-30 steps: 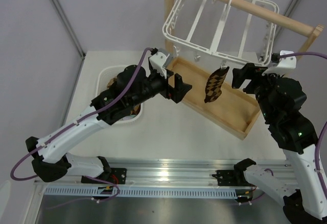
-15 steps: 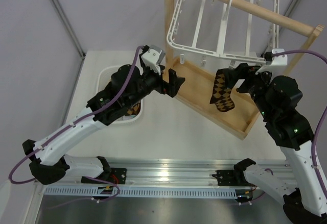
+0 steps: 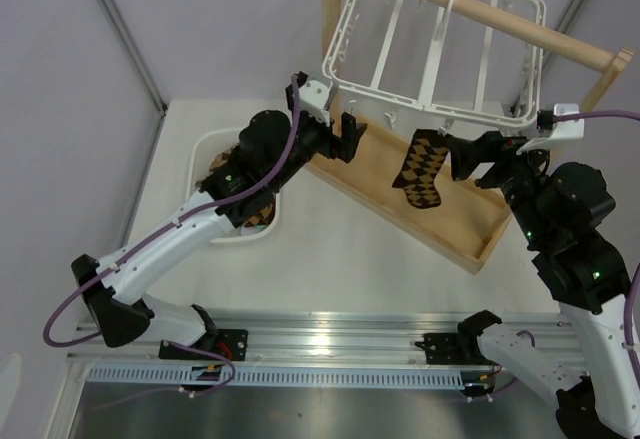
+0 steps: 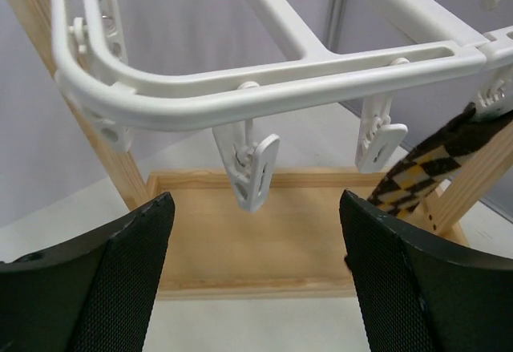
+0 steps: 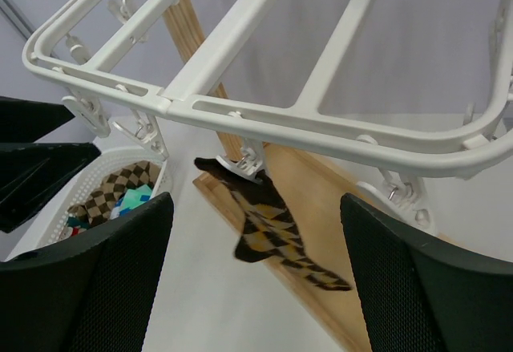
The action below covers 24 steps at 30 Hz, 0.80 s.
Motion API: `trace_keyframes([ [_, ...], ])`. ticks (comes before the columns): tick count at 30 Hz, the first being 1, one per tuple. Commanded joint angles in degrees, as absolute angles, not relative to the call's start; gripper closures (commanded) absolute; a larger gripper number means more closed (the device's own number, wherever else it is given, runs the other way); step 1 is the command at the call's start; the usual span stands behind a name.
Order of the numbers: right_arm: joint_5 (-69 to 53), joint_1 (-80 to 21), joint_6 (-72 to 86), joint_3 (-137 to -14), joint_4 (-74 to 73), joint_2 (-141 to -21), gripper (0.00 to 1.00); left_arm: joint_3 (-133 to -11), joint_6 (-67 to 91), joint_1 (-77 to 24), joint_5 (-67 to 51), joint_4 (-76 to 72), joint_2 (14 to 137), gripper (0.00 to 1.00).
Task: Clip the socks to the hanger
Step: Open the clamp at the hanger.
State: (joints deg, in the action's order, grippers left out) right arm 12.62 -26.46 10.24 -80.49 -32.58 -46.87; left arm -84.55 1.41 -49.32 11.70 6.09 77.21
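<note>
The white grid hanger (image 3: 430,49) hangs from the wooden rod. One brown-and-tan argyle sock (image 3: 422,167) dangles from a clip on its front rail, free of both grippers. My left gripper (image 3: 347,137) is open at the hanger's front left corner; in its wrist view an empty clip (image 4: 252,171) hangs just above the gap between the fingers (image 4: 136,264). My right gripper (image 3: 478,154) is open just right of the sock, with the sock (image 5: 276,228) a little beyond its fingers. More socks (image 5: 120,196) lie in the basket.
A white oval basket (image 3: 205,154) sits left of the stand, partly hidden by my left arm. The wooden stand's tray (image 3: 450,214) lies under the hanger, its rod (image 3: 480,9) above. Several empty clips (image 5: 88,111) dangle along the hanger's rails.
My left gripper rose and moved in under the hanger's front left corner. The right gripper stayed to the right of the sock. The hanger tipped and the sock swung.
</note>
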Motion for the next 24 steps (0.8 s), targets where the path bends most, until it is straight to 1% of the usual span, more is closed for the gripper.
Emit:
trace_keyframes([
  [1, 12.92, -26.28, 8.53, -82.53, -32.34, -45.79, 0.12, -84.56, -2.2, -49.13, 11.6, -2.52, 78.92, 0.14],
  [3, 12.83, -26.37, 8.09, -82.53, -32.43, -45.44, 0.12, -83.94, -2.72, -49.04, 13.53, -4.65, 79.71, 0.16],
  [6, 12.66, -26.37, 7.74, -82.27, -32.26, -44.83, 0.12, -83.76, -2.9, -49.04, 16.25, -9.13, 81.56, 0.21],
  [7, 12.57, -26.45, 7.65, -82.27, -32.17, -44.74, 0.12, -83.67, -3.07, -49.04, 16.96, -10.27, 82.08, 0.26],
  [9, 12.31, -26.46, 7.47, -82.0, -31.91, -44.3, 0.12, -84.46, -3.86, -49.04, 19.49, -13.0, 83.84, 0.31],
  [10, 12.22, -26.37, 7.47, -81.91, -31.82, -44.21, 0.12, -84.72, -4.3, -49.04, 20.03, -13.62, 84.46, 0.41],
  [11, 12.22, -26.45, 7.38, -81.83, -31.73, -43.95, 0.12, -84.99, -4.65, -49.04, 20.39, -14.23, 85.42, 0.46],
  [12, 12.3, -26.37, 7.21, -81.74, -31.64, -43.77, 0.12, -85.25, -4.75, -49.04, 20.74, -14.59, 85.78, 0.61],
  [14, 12.22, -26.45, 7.12, -81.56, -31.55, -43.51, 0.12, -85.17, -4.66, -49.04, 20.39, -14.94, 86.13, 0.74],
  [15, 11.78, -26.46, 7.21, -81.56, -31.64, -43.42, 0.12, -84.38, -4.57, -49.13, 19.61, -15.03, 86.13, 0.85],
  [17, 10.29, -26.63, 6.95, -81.74, -31.55, -43.33, 0.12, -83.5, -4.31, -49.13, 18.81, -15.2, 85.52, 0.93],
  [18, 8.98, -26.63, 6.42, -81.83, -31.55, -43.5, 0.12, -81.84, -4.31, -49.04, 18.2, -15.99, 84.47, 0.99],
  [24, -2.09, -26.89, 6.68, -84.81, -32.08, -46.14, 0.13, -78.31, -4.66, -49.22, 10.03, -15.83, 79.72, 0.99],
])
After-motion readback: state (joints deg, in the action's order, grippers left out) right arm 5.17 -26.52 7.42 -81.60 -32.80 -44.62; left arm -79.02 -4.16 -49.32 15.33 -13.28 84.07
